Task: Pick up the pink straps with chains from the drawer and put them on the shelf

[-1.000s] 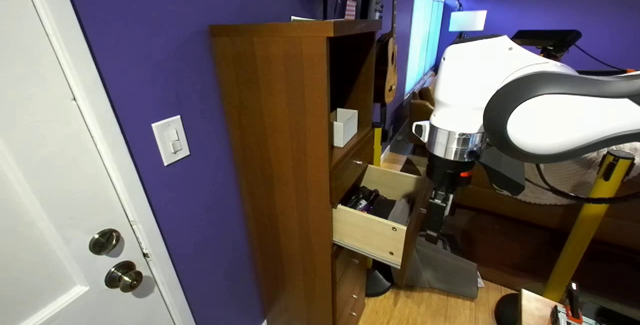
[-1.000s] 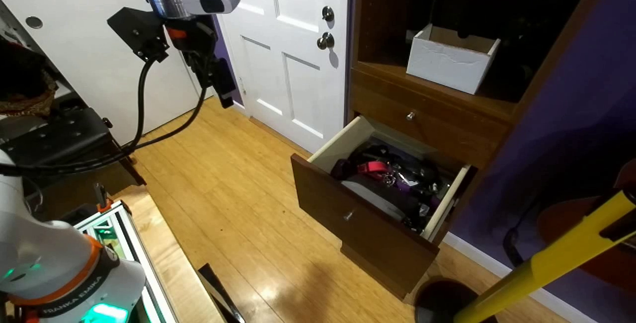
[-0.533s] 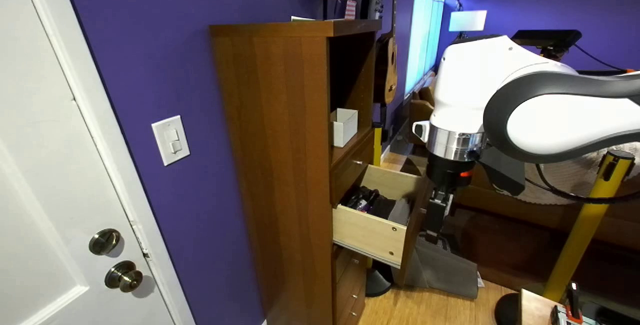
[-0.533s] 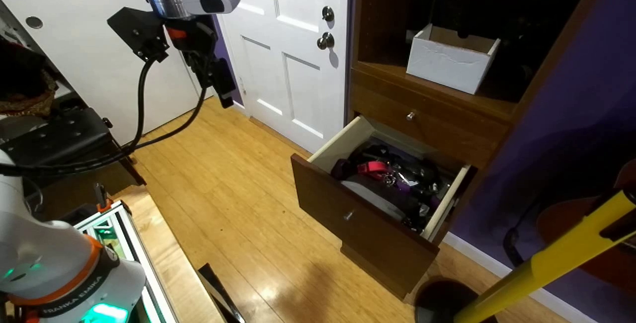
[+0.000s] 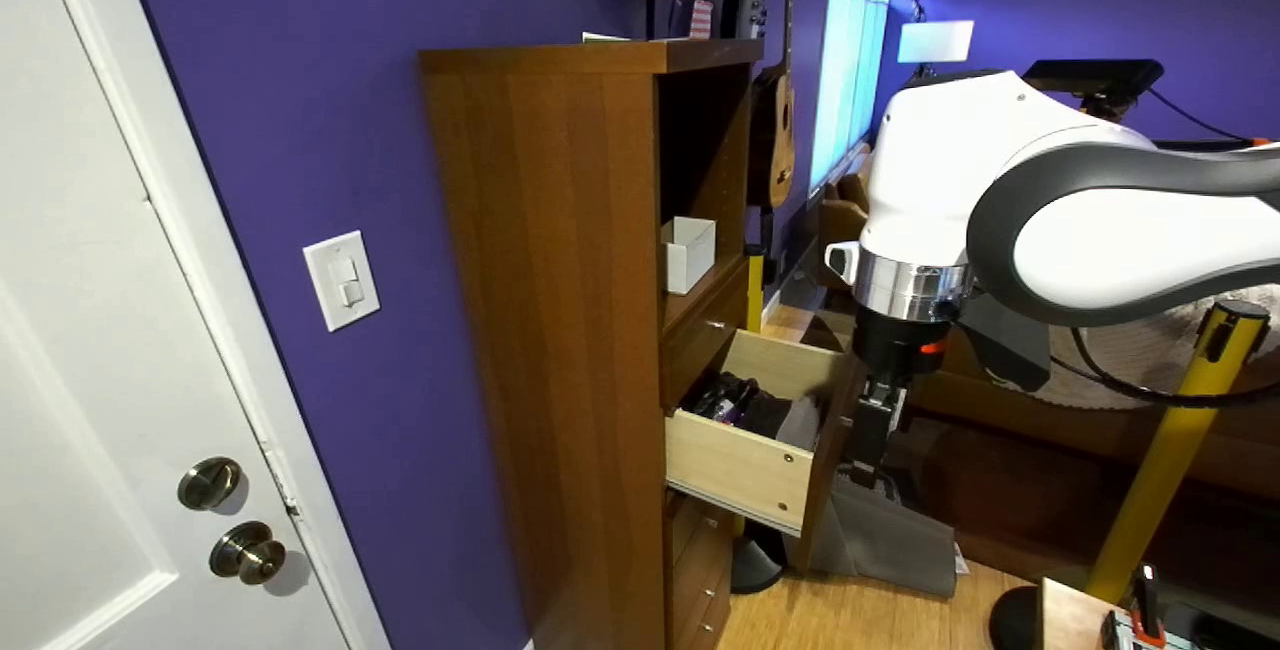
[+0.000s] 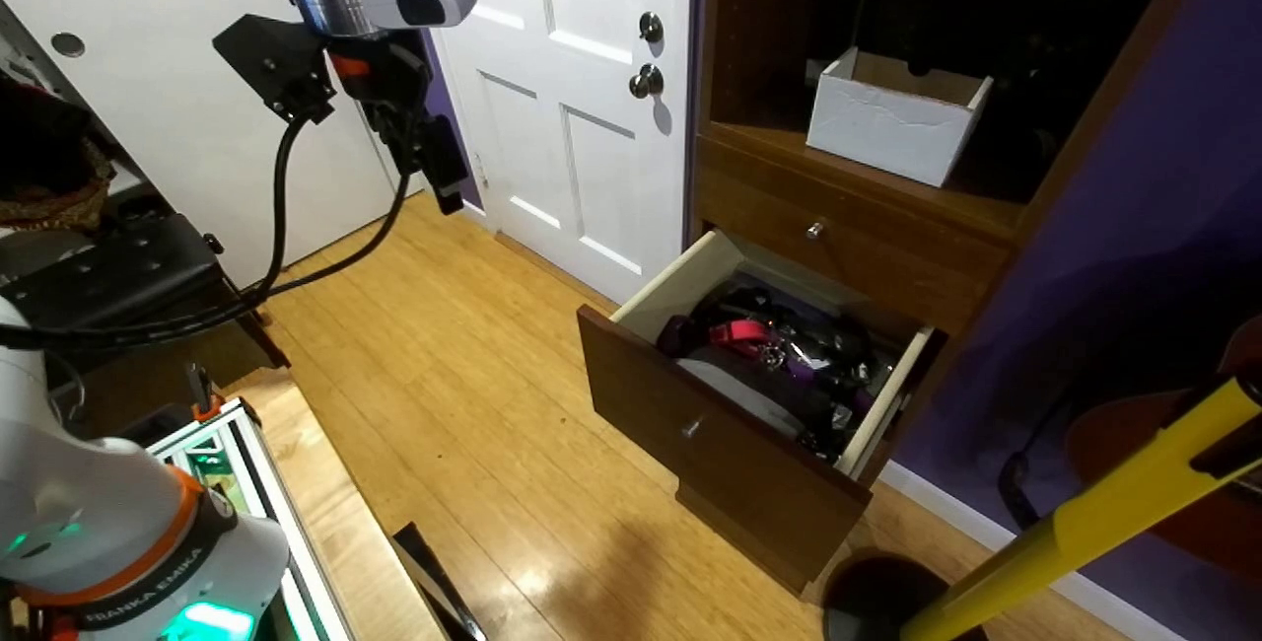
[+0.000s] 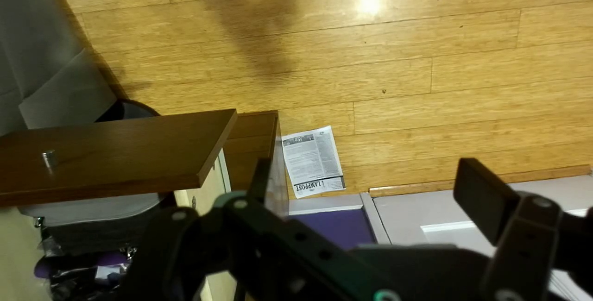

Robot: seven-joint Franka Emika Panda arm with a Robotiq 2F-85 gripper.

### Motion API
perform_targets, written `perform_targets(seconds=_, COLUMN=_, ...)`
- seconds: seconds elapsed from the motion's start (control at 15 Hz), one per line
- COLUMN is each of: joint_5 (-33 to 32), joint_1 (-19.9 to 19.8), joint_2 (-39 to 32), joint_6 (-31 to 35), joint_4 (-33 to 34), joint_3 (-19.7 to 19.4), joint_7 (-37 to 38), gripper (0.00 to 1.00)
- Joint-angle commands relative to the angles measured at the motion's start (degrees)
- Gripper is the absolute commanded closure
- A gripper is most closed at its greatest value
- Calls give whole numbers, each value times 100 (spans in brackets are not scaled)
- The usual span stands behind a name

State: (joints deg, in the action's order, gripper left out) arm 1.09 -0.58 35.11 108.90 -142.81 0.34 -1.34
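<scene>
Purple walls [image 5: 370, 150] surround a white door [image 6: 592, 79] and a glossy wooden floor [image 6: 463, 355] from where I stand. A tall, narrow brown cabinet [image 5: 560, 310] rises against the wall; in its open compartment a white box [image 6: 887, 128] sits on the shelf [image 6: 759, 136]. Below that comes a closed upper drawer [image 6: 868, 242], and under it a drawer [image 6: 646, 385] is pulled well out, brown at the front and pale along the sides.

I can see the pink straps [image 6: 739, 332] lying in that pulled-out drawer, on a dark jumble [image 6: 818, 325], towards the side nearer the door. Silvery metal [image 6: 772, 357] glints right beside them, too small for me to say whether it is chain. A grey object [image 6: 744, 394] lies just inside the drawer's front, and purple pieces [image 6: 801, 371] show among the rest.

The robot's white arm [image 5: 960, 170] reaches out, and from its end the gripper [image 7: 372, 187] hangs down at a slight tilt over the floor, well apart from the straps. Its fingers [image 7: 484, 201] are spread wide, with nothing held between them. A printed paper [image 7: 313, 162] lies on the floor near the cabinet, and a yellow post [image 6: 1114, 513] stands near the pulled-out drawer.
</scene>
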Motion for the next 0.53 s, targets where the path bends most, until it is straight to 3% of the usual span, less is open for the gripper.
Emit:
perform_targets(seconds=0.0, joint_5=-19, joint_1=-15, joint_2=-38, joint_6=59, joint_4=37, joint_3=-92, joint_7=-13, gripper=0)
perform_targets(seconds=0.47, joint_5=-240, joint_1=-743, joint_2=-319, joint_6=928, joint_4=114, joint_3=-921, joint_7=-251, gripper=0)
